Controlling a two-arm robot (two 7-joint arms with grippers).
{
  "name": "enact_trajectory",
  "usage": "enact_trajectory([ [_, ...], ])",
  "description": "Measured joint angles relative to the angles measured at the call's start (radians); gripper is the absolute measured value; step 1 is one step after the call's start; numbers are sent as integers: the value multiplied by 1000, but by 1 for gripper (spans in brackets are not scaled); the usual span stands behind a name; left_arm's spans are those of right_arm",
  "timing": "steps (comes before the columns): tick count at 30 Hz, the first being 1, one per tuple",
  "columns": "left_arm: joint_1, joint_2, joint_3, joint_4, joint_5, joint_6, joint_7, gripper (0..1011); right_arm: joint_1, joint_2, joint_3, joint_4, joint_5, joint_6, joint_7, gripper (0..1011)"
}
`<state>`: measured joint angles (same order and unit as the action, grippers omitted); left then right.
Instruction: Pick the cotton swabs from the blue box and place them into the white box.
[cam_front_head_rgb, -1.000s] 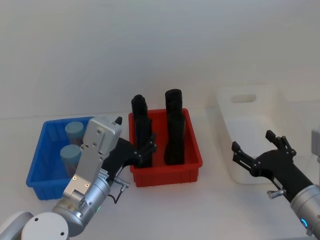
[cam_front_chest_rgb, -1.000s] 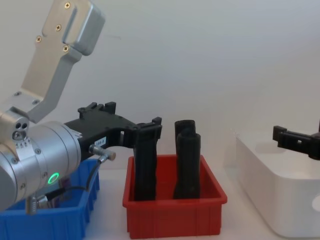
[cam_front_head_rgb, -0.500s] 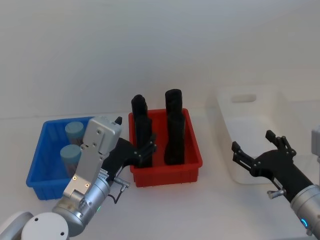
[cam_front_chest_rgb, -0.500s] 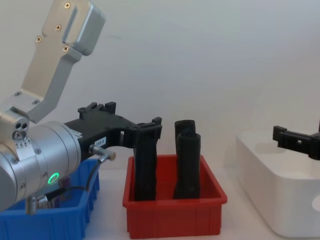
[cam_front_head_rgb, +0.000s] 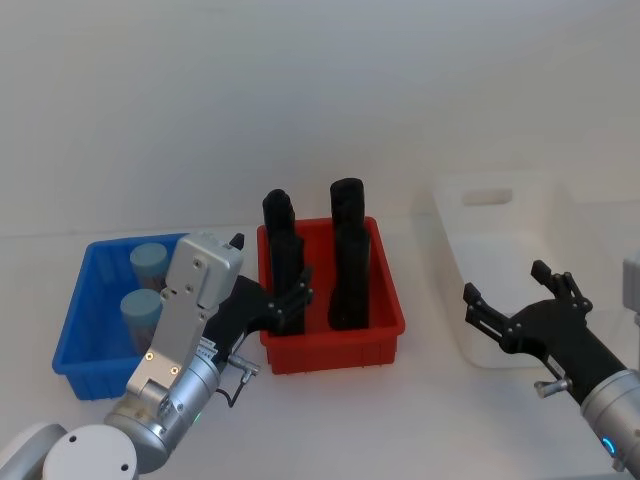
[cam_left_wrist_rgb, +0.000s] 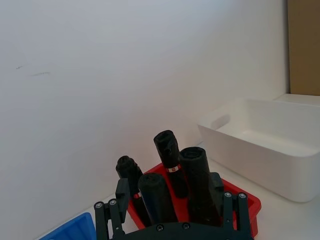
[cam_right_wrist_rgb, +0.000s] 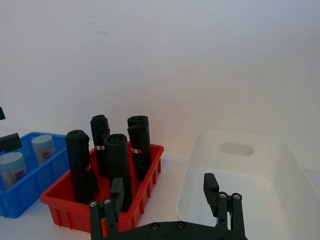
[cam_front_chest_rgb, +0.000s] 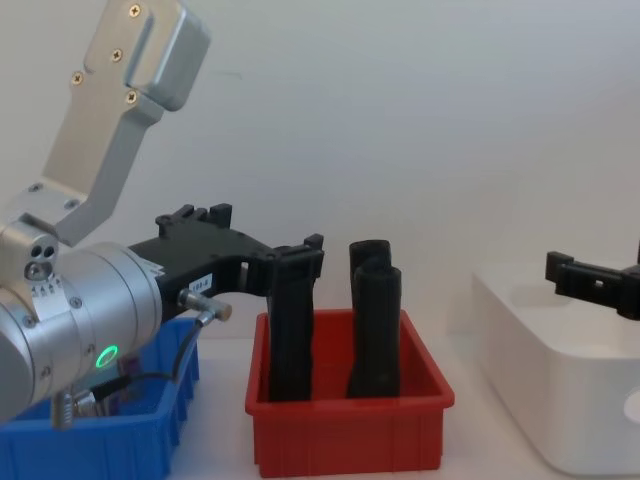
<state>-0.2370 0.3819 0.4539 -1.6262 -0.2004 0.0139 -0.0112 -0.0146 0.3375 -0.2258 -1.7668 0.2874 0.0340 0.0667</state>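
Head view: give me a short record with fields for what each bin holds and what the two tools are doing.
robot's left: shallow bright blue plastic bin holding two clear cotton swab tubs with pale blue lids
middle: red plastic bin with four tall black rolls standing upright
robot's right: large glossy white plastic tub, no swab tubs seen inside
left tool: open, empty, by the red bin's near left corner
right tool: open, empty, by the white tub's near end
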Motion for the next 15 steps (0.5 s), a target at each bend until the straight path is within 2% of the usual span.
enact_trajectory([
  [9,-1,-2,-5,4,-2,6,0,1004,0,0,0,0,0,0,0,1002],
  [15,-5,-1,-19,12,-29,24,16,1004,0,0,0,0,0,0,0,1002],
])
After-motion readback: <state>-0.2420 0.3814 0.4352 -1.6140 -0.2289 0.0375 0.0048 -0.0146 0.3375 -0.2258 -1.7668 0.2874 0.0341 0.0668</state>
